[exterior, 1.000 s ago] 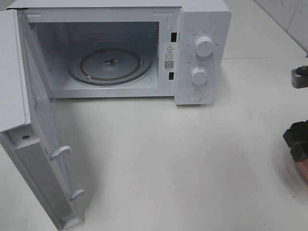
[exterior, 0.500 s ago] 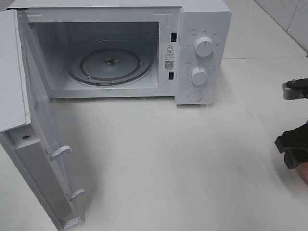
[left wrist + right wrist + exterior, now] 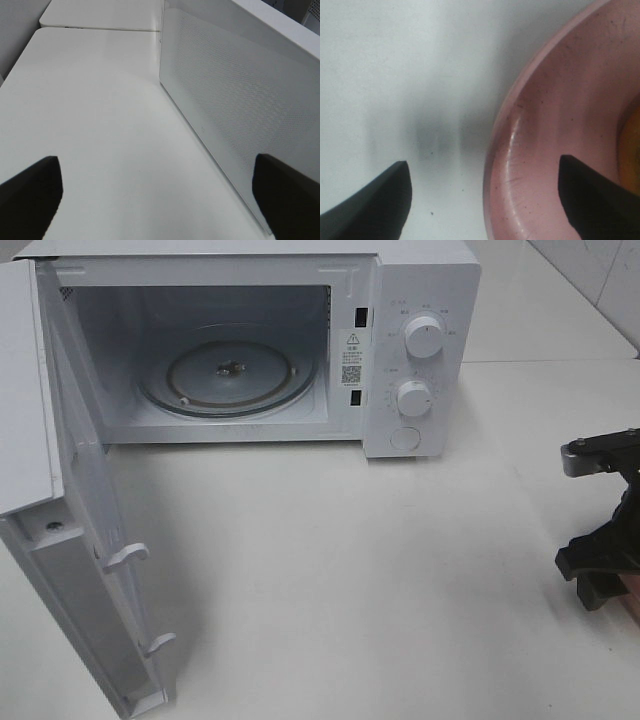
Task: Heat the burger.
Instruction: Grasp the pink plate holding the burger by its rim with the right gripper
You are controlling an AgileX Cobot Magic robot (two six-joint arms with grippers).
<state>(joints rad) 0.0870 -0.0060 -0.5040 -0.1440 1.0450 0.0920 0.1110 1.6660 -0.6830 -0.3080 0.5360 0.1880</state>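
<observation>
Burger (image 3: 632, 146) mostly cut off, only orange sliver vis. on pink plate (image 3: 547, 117).

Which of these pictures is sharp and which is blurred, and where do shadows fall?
Exterior high: sharp, even light, faint shadow beside the door. Left wrist: clear, but the near fingers are soft. Right wrist: blurred; the plate is out of focus, and a smeared shadow lies on the table.
</observation>
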